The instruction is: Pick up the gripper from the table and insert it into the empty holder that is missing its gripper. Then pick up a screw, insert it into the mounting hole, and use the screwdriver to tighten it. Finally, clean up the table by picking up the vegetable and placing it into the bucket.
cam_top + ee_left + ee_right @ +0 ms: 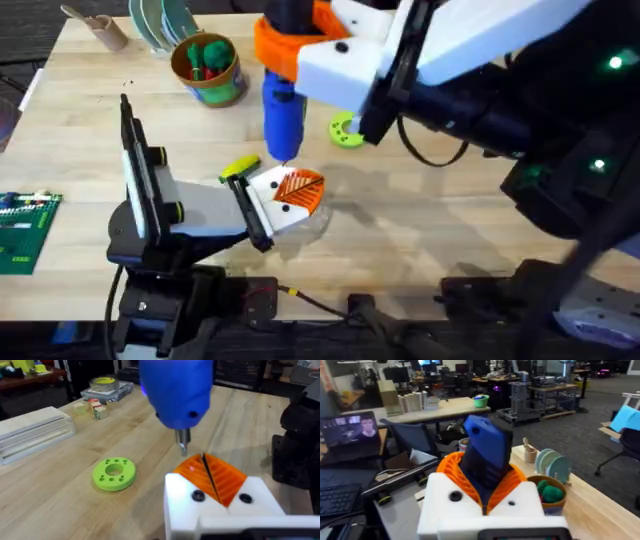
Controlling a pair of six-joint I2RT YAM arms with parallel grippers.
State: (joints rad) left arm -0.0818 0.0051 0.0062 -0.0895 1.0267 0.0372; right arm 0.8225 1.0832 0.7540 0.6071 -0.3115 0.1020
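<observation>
My right gripper [290, 45] [485, 477] is shut on the blue screwdriver [282, 110] [487, 452] and holds it upright, tip down. The thin tip [183, 446] hangs just above the two orange ribbed tips [220, 477] of my left gripper [298, 185] [207, 462], which is shut with nothing between. I cannot tell which tip is the task's gripper. Each white mount [180, 510] has a dark round spot [198, 495] in its face. The yellow vegetable [240, 165] lies beside the left gripper. The bucket [208, 68] stands at the back with a green toy in it.
A flat green disc with holes [346, 130] [114, 473] lies right of the screwdriver. A green circuit board [25, 230] sits at the table's left edge. Plates [165, 20] and a wooden scoop [95, 28] are at the back. A white box [35, 430] lies farther off.
</observation>
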